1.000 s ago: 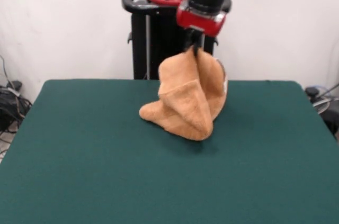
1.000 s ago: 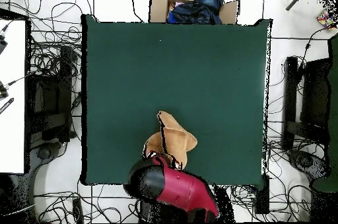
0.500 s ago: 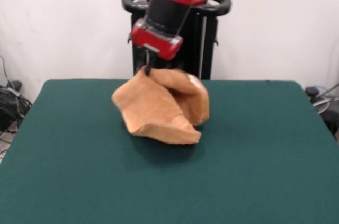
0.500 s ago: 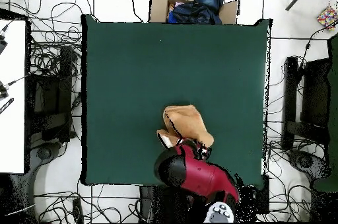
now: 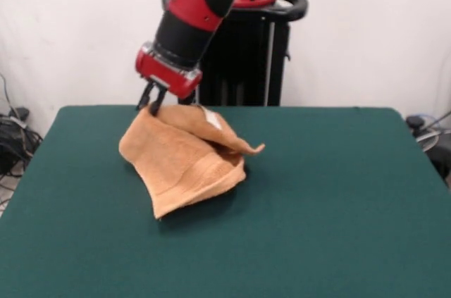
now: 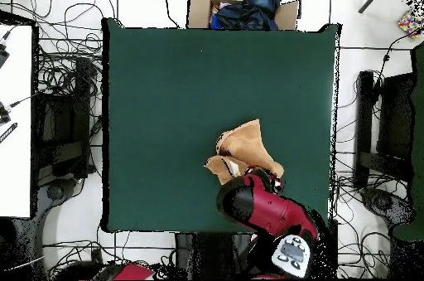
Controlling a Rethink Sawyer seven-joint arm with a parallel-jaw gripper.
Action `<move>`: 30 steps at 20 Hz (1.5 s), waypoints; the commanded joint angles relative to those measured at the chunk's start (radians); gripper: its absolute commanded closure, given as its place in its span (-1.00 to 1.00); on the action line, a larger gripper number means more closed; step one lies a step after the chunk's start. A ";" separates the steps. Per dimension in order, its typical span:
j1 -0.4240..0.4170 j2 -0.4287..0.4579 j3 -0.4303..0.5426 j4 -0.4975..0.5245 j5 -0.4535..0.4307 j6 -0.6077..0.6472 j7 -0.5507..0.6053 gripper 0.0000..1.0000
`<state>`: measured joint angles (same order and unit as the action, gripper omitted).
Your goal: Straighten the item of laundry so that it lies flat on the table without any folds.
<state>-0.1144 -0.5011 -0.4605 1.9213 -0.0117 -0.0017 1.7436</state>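
Arm: red and black, slanting down from above.
Pincer (image 5: 149, 104): pinching the towel's (image 5: 184, 157) upper corner, dragging it sideways.
Towel: crumpled, lower part resting on the counter (image 5: 338, 199).
Counter: dark green.
Room: white wall, cables on the floor.

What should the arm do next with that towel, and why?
Probably keep dragging the pinched corner sideways and low: the gripper holds one corner of the towel, which lies partly folded over itself on the table.
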 commanded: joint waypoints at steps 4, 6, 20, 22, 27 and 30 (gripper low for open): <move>-0.008 0.201 -0.012 -0.193 -0.010 -0.049 0.099 1.00; -0.043 0.204 0.036 -0.184 -0.025 -0.048 0.099 1.00; -0.275 0.038 0.359 -0.077 -0.152 0.275 -0.035 1.00; -0.296 0.019 0.385 -0.060 -0.175 0.296 -0.052 1.00; -0.341 0.008 0.463 -0.029 -0.237 0.295 -0.068 1.00; -0.337 -0.009 0.473 -0.014 -0.277 0.265 -0.045 1.00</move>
<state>-0.4487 -0.5018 -0.1744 1.8477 -0.2098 0.2082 1.7436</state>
